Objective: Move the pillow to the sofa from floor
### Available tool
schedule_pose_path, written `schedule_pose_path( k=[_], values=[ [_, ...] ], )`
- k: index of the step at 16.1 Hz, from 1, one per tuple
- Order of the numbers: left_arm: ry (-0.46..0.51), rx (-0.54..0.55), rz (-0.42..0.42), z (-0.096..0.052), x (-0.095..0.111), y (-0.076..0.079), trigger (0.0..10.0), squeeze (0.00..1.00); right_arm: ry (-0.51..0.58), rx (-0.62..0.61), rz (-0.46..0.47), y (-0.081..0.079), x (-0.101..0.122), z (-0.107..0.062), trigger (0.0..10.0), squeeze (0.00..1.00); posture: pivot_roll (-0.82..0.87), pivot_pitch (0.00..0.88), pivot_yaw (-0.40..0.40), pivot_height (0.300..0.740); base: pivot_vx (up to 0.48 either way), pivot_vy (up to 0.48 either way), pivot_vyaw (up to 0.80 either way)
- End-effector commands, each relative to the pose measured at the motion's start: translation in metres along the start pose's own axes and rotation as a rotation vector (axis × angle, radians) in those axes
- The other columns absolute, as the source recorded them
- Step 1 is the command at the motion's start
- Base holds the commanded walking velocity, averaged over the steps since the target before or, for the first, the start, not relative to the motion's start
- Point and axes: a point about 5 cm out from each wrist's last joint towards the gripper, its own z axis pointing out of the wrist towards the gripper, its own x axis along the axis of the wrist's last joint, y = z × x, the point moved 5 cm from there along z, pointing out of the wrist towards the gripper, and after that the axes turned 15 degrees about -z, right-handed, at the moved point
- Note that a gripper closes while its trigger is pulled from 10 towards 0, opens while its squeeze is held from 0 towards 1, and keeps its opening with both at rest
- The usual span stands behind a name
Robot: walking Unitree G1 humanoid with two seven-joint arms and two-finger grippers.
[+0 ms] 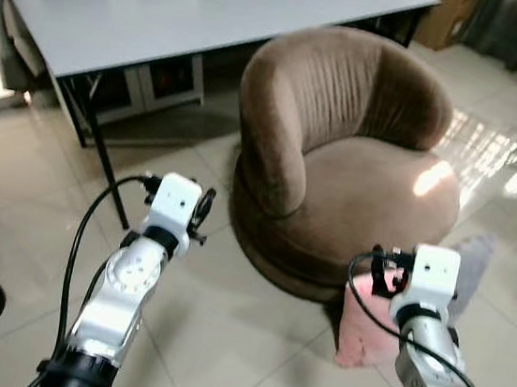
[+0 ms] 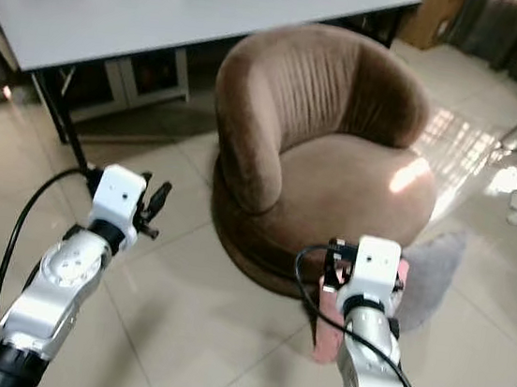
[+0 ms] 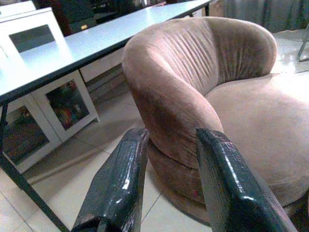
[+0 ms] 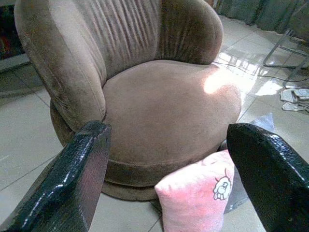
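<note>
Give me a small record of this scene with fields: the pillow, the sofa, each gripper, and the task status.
pillow: pink pillow with a small cartoon print, on the floor, against the front base of the sofa
sofa: round brown sofa, seat bare, sunlight patch on it
left gripper: left gripper open, raised above the floor, left of the sofa, holding nothing
right gripper: right gripper open, above the pillow, not touching it
behind sofa: long white table with black legs
beside pillow: grey pillow on the tiles
task status: pillow not yet picked up
</note>
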Motion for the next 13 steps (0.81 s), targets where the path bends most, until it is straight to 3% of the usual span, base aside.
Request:
schedule_pose_path(
  k=[1, 7, 12, 13],
  values=[
    [0.017, 0.015, -0.004, -0.0008, 0.0034, -0.0031, 10.0, 0.00, 0.003, -0.010, -0.009, 0.0033, 0.0026, 0.0000, 10.0, 0.00, -0.07, 0.000, 0.013, 0.740, 0.000, 0.000, 0.00],
    [0.013, 0.019, -0.005, -0.0023, 0.0020, -0.0040, 10.0, 0.00, 0.000, -0.001, -0.016, 0.0023, 0.0017, 0.0005, 10.0, 0.00, -0.07, 0.000, 0.005, 0.740, 0.000, 0.000, 0.00],
    [0.009, 0.013, -0.002, -0.0027, 0.0007, -0.0033, 10.0, 0.00, 0.003, 0.000, -0.028, 0.0017, 0.0020, 0.0004, 10.0, 0.00, -0.07, 0.000, 0.006, 0.740, 0.000, 0.000, -0.80],
    [0.008, 0.012, -0.003, -0.0027, 0.0007, -0.0029, 10.0, 0.00, 0.023, 0.009, -0.039, 0.0004, 0.0052, 0.0007, 10.0, 0.00, -0.07, 0.000, 0.006, 0.740, 0.000, 0.000, 0.00]
  ],
)
